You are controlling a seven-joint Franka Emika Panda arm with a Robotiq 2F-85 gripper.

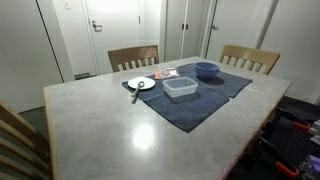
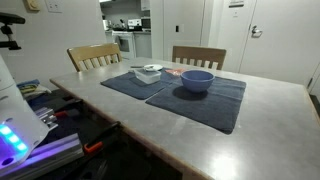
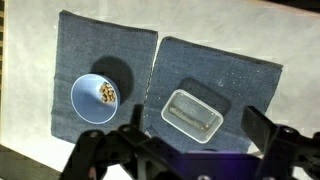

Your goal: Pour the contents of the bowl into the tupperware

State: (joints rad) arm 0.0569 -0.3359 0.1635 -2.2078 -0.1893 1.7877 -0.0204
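Note:
The blue-purple bowl (image 3: 95,98) sits on a blue cloth mat and holds several small tan pieces (image 3: 107,94). It also shows in both exterior views (image 1: 207,70) (image 2: 196,80). On the neighbouring mat lies the clear rectangular tupperware (image 3: 193,115) (image 1: 180,88), with nothing visible in it. In the wrist view my gripper (image 3: 199,118) hangs high above the table, over the tupperware. It is open, and its dark fingers (image 3: 262,126) hold nothing. Neither exterior view shows the gripper.
A small white plate (image 1: 141,84) with a dark utensil lies beside the tupperware. Two blue mats (image 3: 105,45) cover the far part of the grey table (image 1: 110,130). Wooden chairs (image 1: 133,57) stand at the far side, with doors behind.

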